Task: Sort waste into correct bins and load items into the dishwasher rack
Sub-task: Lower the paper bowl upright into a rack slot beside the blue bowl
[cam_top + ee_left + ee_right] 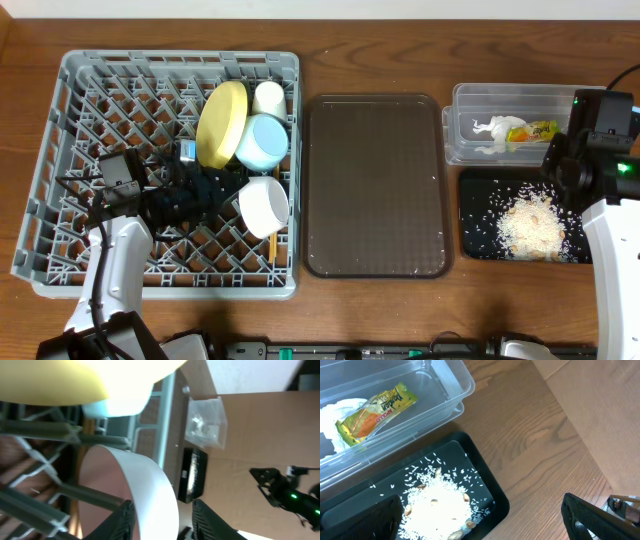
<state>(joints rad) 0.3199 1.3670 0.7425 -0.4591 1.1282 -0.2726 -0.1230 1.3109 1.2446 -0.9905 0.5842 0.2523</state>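
Left arm (118, 235) rises from near-left edge of desk (400, 50), wrist bent right, low over grey rack (80, 70). Left jaws part-open, astride rim of white bowl (150, 485) (one finger close on rim, other clear of it), no clamp. Bowl tipped among pegs at rack's right side; yellow plate (221, 122), blue bowl (262, 142), white cup (268, 97) beyond it, chopsticks (272, 245) just nearer. Right arm (610, 225) at right, wrist over black tray (478, 225) holding rice (532, 225); right jaws wide, empty. Napkin (490, 130), wrapper (532, 130) in clear tub (462, 100).
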